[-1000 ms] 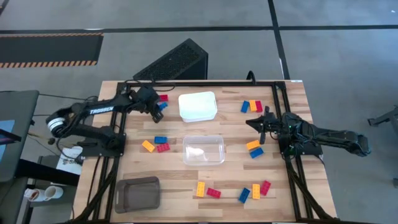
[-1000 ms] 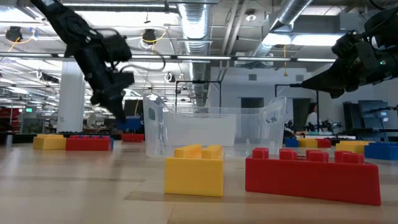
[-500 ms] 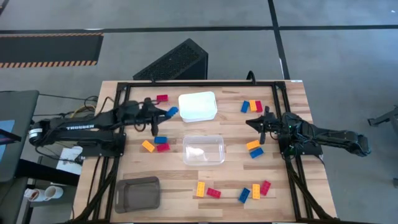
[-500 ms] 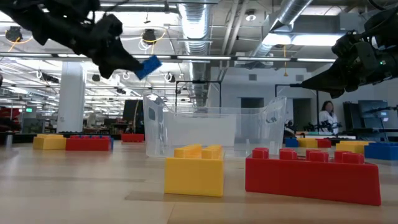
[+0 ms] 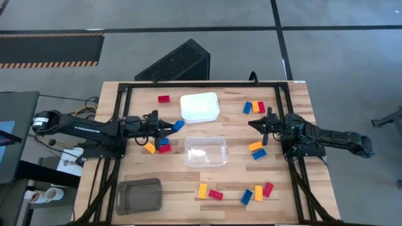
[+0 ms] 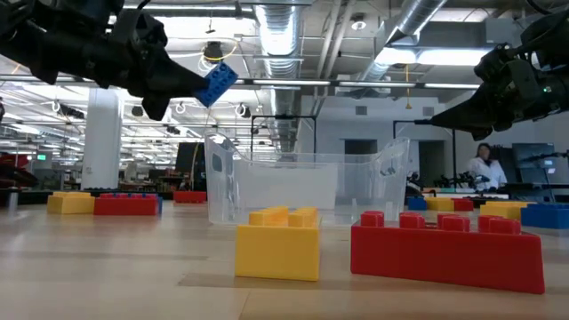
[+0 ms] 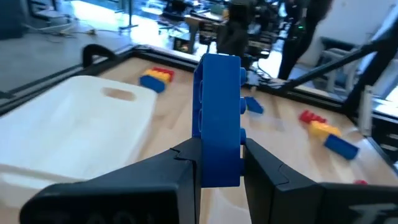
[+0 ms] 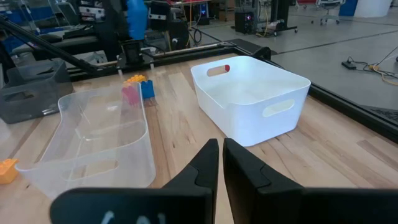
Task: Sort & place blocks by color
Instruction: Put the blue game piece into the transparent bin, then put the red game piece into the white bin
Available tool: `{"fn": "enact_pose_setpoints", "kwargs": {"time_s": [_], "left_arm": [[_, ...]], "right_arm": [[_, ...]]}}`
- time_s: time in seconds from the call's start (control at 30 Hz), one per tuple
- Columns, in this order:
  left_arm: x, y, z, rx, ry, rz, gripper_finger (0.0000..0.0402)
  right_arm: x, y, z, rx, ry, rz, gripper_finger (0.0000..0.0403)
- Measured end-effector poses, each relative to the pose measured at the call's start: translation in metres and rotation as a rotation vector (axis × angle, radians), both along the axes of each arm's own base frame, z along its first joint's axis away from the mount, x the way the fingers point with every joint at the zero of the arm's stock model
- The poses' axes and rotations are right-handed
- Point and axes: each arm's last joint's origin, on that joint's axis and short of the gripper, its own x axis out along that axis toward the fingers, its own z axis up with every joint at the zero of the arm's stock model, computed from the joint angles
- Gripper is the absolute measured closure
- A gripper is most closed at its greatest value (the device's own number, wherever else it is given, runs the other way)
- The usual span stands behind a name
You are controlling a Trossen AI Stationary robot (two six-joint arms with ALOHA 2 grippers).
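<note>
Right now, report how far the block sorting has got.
Done: nothing that shows; the white tray, clear tray and grey tray all look empty.
In hand: the left gripper holds a blue block in the air, between the white and clear trays.
Left: the loose blocks scattered in clusters around the table. The right gripper is shut and empty, over the table's right side.

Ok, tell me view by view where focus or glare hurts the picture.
Low view: the nearest yellow block and red block look soft, and ceiling lights flare brightly behind. Left wrist view: the blue block in the left end effector is slightly soft, the background softer. Right wrist view: right end effector blurred, white tray clear.
</note>
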Motion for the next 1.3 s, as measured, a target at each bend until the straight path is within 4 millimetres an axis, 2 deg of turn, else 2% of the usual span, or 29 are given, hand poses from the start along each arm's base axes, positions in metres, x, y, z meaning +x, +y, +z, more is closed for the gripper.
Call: {"fn": "enact_pose_setpoints", "kwargs": {"time_s": [0.23,0.43,0.63,0.83,0.9,1.07,1.13,1.2,1.3], "left_arm": [[0.018,-0.020,-0.011,-0.006,-0.025,-0.111,0.0353],[0.048,-0.034,-0.015,0.001,0.041,-0.262,0.0353],[0.080,-0.039,-0.026,0.014,0.133,-0.313,0.0353],[0.102,-0.041,-0.032,-0.034,0.245,-0.303,0.0348],[0.106,-0.042,-0.033,-0.036,0.258,-0.299,0.0318],[0.111,-0.044,-0.032,-0.009,0.260,-0.262,0.0197],[0.112,-0.044,-0.031,-0.005,0.254,-0.252,0.0160],[0.112,-0.044,-0.030,-0.003,0.245,-0.242,0.0135],[0.113,-0.043,-0.028,0.004,0.229,-0.217,0.0122]], "right_arm": [[0.000,0.000,0.000,0.000,0.000,0.000,0.0353],[0.000,0.000,0.000,0.000,0.000,0.000,0.0353],[0.000,0.000,0.000,0.000,0.000,0.000,0.0353],[0.000,0.000,0.000,0.000,0.000,0.000,0.0353],[0.000,0.000,0.000,0.000,0.000,0.000,0.0353],[0.000,0.000,0.000,0.000,0.000,0.000,0.0353],[0.000,0.000,0.000,0.000,0.000,0.000,0.0353],[0.000,0.000,0.000,0.000,0.000,0.000,0.0353],[0.000,0.000,0.000,0.000,0.000,0.000,0.0353]]}}
